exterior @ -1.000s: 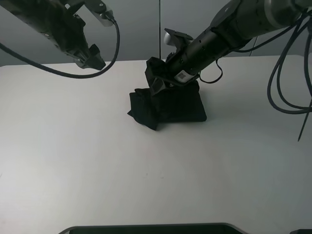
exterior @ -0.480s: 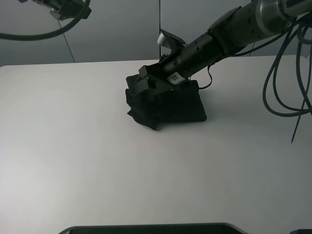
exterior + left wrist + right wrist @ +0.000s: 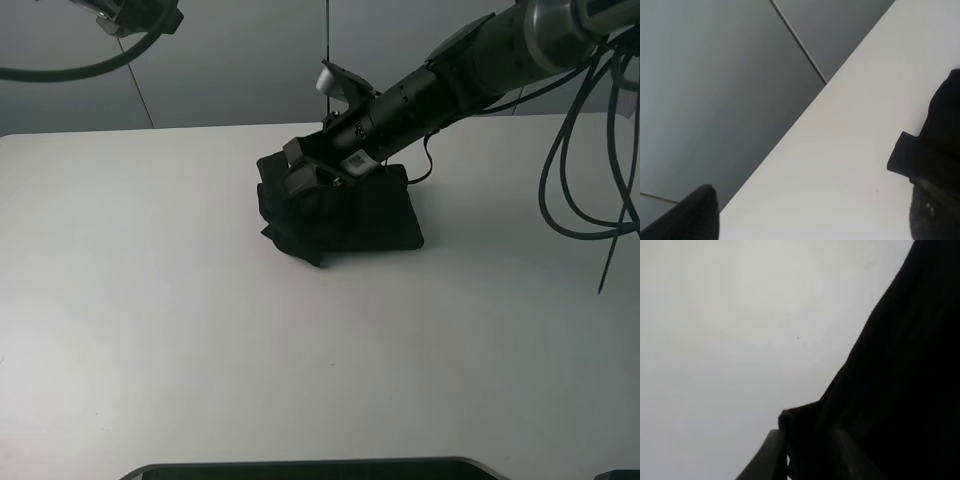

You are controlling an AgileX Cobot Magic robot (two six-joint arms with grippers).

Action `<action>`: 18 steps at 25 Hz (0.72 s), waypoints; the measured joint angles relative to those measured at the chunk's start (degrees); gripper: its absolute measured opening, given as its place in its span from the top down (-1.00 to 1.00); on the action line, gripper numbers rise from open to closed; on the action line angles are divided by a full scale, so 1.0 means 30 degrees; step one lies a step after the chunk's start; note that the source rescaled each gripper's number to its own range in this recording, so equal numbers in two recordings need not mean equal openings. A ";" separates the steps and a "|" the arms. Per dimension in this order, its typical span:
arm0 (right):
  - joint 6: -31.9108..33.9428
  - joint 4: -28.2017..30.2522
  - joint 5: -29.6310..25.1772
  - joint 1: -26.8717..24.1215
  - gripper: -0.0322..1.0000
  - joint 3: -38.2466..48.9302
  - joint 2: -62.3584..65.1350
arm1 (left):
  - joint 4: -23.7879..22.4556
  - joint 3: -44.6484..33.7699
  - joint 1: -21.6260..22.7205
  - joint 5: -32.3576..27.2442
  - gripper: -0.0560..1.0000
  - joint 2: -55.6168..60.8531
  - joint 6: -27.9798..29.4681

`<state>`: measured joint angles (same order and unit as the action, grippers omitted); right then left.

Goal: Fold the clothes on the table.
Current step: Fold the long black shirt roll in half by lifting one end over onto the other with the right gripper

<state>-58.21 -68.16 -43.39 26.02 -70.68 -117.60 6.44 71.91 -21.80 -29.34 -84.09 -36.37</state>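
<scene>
The clothes (image 3: pixel 372 222) lie as a compact black bundle on the far middle of the white table (image 3: pixel 300 350). No print shows. My right gripper (image 3: pixel 298 178) reaches in from the upper right and is held above the table, over the bundle's left end. In the right wrist view its grey fingers (image 3: pixel 771 456) have black cloth (image 3: pixel 900 365) between them, so the right gripper (image 3: pixel 807 452) is shut on the fabric. My left gripper (image 3: pixel 150 18) hangs high at the top left, far from the shirt. The left wrist view shows its fingers (image 3: pixel 695 215) spread wide with nothing between them.
Grey wall panels (image 3: pixel 250 60) stand behind the table's far edge. Black cables (image 3: pixel 590 170) hang from the right arm at the right. A dark edge (image 3: pixel 300 468) shows at the table's near side. White tabletop (image 3: pixel 840 150) surrounds the bundle.
My right gripper moved slightly left, holding the lifted flap of cloth over the bundle's left end. The left arm rose away to the top left corner.
</scene>
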 joint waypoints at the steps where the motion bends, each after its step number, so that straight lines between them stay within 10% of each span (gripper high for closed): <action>1: -0.0033 0.0000 0.0274 0.0092 0.46 0.0000 0.0000 | 0.0052 0.0000 0.0000 0.0045 -0.99 0.0049 0.0000; 18: -0.0465 -0.0428 0.3345 0.3287 0.46 0.0000 -0.1393 | 0.0315 0.0000 0.0000 -0.0062 -0.99 0.3788 0.0077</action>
<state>-59.61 -69.44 -33.36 35.88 -70.68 -121.78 7.39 71.91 -21.80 -29.53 -72.73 -36.14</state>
